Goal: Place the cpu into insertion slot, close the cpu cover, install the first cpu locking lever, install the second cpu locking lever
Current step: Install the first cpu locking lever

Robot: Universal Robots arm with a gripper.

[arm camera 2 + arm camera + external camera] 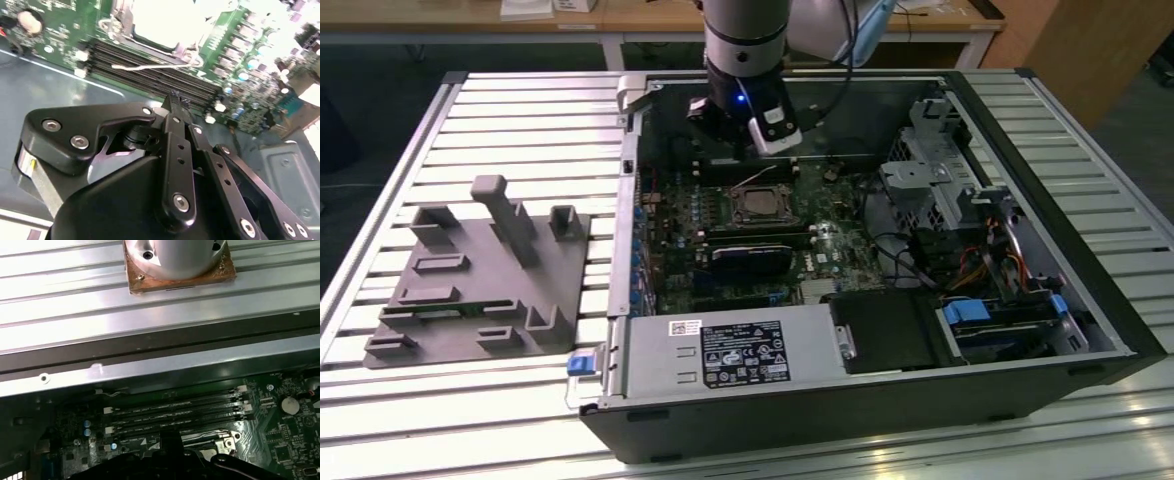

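In the exterior view the insertion slot [762, 206] sits mid-board inside the open computer case, with my gripper [746, 163] hanging just behind it. The second wrist view shows the cpu [159, 19] lying in the slot, its pale top bright, with the silvery cpu cover [120, 24] framing it. A thin wire locking lever [150, 66] runs along the socket's side that faces my fingers. My gripper [175, 96] is shut with nothing between its black fingers, its tip over the memory slots a short way from that lever. The first wrist view has the gripper [170, 439] beside a socket bracket [226, 439].
Long black memory slots [150, 80] lie between the fingers and the socket. A black card [754, 262] and the power supply [734, 355] sit nearer the front of the case. The drive cage [934, 170] is at the exterior view's right. A grey fixture block [480, 290] stands on the slatted table.
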